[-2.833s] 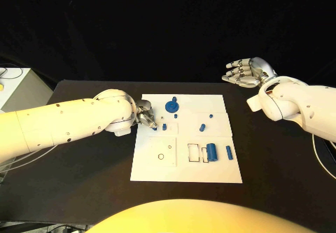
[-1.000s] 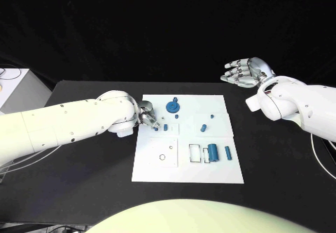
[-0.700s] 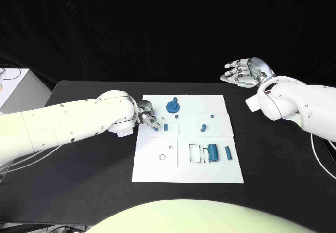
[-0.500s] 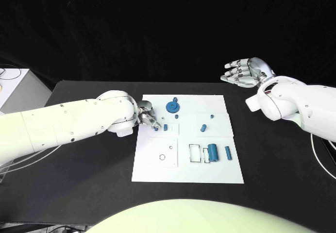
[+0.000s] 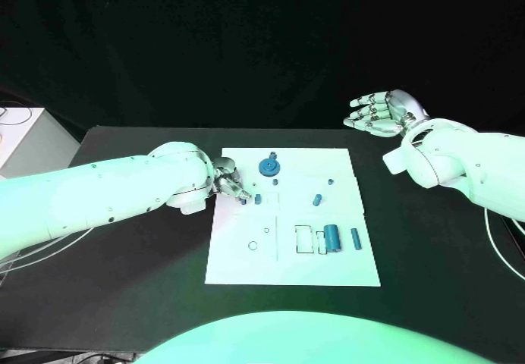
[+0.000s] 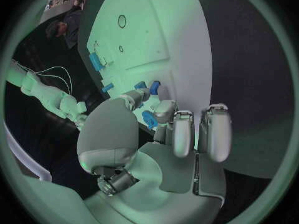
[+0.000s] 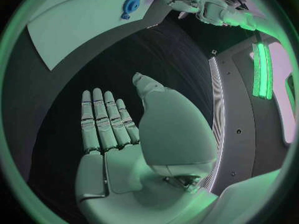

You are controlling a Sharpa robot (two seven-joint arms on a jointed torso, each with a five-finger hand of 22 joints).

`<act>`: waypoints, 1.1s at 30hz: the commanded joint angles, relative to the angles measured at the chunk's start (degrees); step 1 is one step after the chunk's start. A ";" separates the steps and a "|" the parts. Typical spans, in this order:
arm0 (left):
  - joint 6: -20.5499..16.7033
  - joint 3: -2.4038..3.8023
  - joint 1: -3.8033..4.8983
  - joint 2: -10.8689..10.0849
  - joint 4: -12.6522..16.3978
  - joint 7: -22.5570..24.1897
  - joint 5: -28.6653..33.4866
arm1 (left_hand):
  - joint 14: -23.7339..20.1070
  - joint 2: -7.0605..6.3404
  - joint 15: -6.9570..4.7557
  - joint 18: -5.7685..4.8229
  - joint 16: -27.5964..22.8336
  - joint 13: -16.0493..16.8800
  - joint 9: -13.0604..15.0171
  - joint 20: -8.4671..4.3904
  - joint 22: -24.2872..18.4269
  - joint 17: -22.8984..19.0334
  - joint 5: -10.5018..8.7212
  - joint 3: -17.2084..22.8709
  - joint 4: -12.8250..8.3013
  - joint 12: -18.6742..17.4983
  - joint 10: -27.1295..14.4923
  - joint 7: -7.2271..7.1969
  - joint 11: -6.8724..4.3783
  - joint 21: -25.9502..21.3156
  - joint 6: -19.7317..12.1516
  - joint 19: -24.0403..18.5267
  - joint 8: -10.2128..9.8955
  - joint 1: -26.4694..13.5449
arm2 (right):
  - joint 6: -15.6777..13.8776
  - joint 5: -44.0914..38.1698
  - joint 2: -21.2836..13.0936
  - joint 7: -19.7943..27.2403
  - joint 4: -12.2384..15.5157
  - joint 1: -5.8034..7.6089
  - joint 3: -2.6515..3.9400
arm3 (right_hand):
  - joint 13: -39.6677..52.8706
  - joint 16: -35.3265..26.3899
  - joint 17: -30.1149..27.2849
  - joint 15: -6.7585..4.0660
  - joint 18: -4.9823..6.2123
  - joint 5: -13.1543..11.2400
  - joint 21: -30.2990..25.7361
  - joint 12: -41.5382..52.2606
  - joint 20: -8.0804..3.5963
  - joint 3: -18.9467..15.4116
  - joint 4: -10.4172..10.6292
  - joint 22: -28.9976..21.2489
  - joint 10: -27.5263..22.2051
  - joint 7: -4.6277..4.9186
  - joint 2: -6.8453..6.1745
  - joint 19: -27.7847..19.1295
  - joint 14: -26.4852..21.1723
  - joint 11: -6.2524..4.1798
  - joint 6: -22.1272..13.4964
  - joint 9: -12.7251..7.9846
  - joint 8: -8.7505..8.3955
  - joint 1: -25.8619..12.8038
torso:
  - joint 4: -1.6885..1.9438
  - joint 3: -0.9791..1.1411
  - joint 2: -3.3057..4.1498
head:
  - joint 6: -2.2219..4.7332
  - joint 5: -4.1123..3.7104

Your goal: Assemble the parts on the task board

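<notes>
The white task board (image 5: 328, 265) lies in the middle of the black table. My left hand (image 5: 229, 181) hovers at the board's left edge and pinches a small blue part (image 6: 148, 118) between thumb and a finger, right beside a blue peg (image 5: 257, 199) standing in the board. A round blue gear piece (image 5: 268, 167) sits at the board's far side. A short blue peg (image 5: 316, 200), a thick blue cylinder (image 5: 331, 236) and a blue bar (image 5: 356, 237) lie on the right half. My right hand (image 5: 376, 112) is raised beyond the board's far right corner, fingers spread and empty.
A white cabinet (image 5: 27, 136) stands off the table's left side. An outlined slot (image 5: 303, 238) and a small round hole (image 5: 253, 245) mark the board's near half. Bare black table (image 5: 131, 288) surrounds the board on all sides.
</notes>
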 commanded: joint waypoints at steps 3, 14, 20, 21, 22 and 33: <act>-0.46 0.17 -0.02 -0.27 0.47 0.45 -0.62 | 5.95 -0.06 -0.24 -1.14 0.19 0.08 -0.13 -0.36 7.93 15.09 -0.12 -1.10 0.50 -0.19 -0.19 0.28 -0.10 -0.29 0.06 1.22 -0.33 -0.63 | 1.06 -0.10 -0.02 0.37 0.04 -0.04 0.01 | -0.05 -0.14 -0.09 0.38 -0.50 0.34 -0.17 -0.19 -0.03 -0.38 0.06 -0.05 0.12 6.02 0.56 -0.28 0.14 0.31 0.12 -0.09 -0.28 0.20 | 0.00 0.00 0.01 | 0.00 -0.05; -0.50 1.99 -0.02 -1.72 1.60 1.84 1.34 | 5.70 -0.49 0.55 -0.55 -0.30 -4.60 -0.05 0.19 5.74 14.39 -8.40 -7.25 5.79 -3.33 -3.57 1.26 0.83 -2.03 -1.92 -0.32 -0.59 -0.82 | 1.12 -0.01 -0.03 0.44 0.00 -0.16 0.01 | -0.05 -0.15 -0.46 0.47 -0.66 0.37 -0.30 -0.39 -0.02 -0.76 0.14 -0.82 0.22 6.04 0.74 -2.01 0.12 0.34 0.25 -0.22 -0.48 0.28 | 0.04 0.06 -0.07 | 0.00 -0.16; -1.65 2.43 -0.02 -2.30 2.00 3.30 3.91 | 5.59 1.98 0.78 -0.40 -0.52 -5.59 0.11 0.44 5.24 14.08 -17.54 -14.16 5.91 -3.58 -4.55 1.44 1.04 -2.54 -2.76 -0.70 -0.13 -1.88 | 1.14 0.02 -0.03 0.46 0.02 -0.21 0.01 | -0.05 -0.14 -0.59 0.49 -0.71 0.38 -0.32 -0.46 -0.02 -0.90 0.16 -1.07 0.26 6.04 0.79 -2.57 0.12 0.35 0.37 -0.24 -0.53 0.32 | -0.01 -0.01 0.03 | 0.00 -0.24; -2.00 2.51 -0.02 -2.46 2.09 3.75 4.41 | 5.53 3.10 0.84 -0.34 -0.63 -5.89 0.11 0.50 5.04 13.92 -20.29 -16.82 5.88 -3.63 -4.81 1.48 1.12 -2.74 -2.96 -0.86 0.02 -1.58 | 1.14 0.02 -0.04 0.46 0.02 -0.22 0.01 | -0.05 -0.14 -0.59 0.49 -0.71 0.38 -0.32 -0.46 -0.02 -0.90 0.16 -1.07 0.26 6.04 0.79 -2.57 0.12 0.35 0.37 -0.24 -0.53 0.32 | -0.04 -0.02 0.03 | 0.00 -0.24; -2.55 2.63 -0.03 -2.69 2.22 4.60 5.18 | 5.42 3.71 0.92 -0.21 -0.83 -6.39 0.09 0.56 4.57 13.63 -21.14 -18.24 5.95 -3.88 -5.19 1.60 1.17 -3.12 -3.17 -1.19 0.05 -1.39 | 1.13 0.02 -0.06 0.46 0.02 -0.22 0.01 | -0.05 -0.14 -0.59 0.49 -0.71 0.38 -0.32 -0.46 -0.02 -0.90 0.16 -1.07 0.26 6.04 0.79 -2.57 0.12 0.35 0.37 -0.24 -0.53 0.32 | -0.04 -0.02 0.04 | 0.00 -0.27; -11.34 3.39 -0.05 -3.29 2.49 22.91 8.40 | -13.59 2.66 5.38 7.47 -23.95 -25.03 -6.77 4.43 -29.58 -14.12 -20.53 -0.06 2.22 -18.71 -25.92 6.99 6.22 -35.37 -12.74 -26.58 -6.06 22.14 | 1.16 0.15 -0.12 0.69 -0.06 -0.26 0.01 | -0.02 -0.07 -0.83 0.44 -0.67 0.41 -0.15 -0.50 -0.04 -0.96 0.05 -1.28 0.53 5.87 1.01 -2.27 0.30 0.24 1.65 0.08 -0.34 0.64 | 0.07 -0.05 -0.01 | 0.00 -0.94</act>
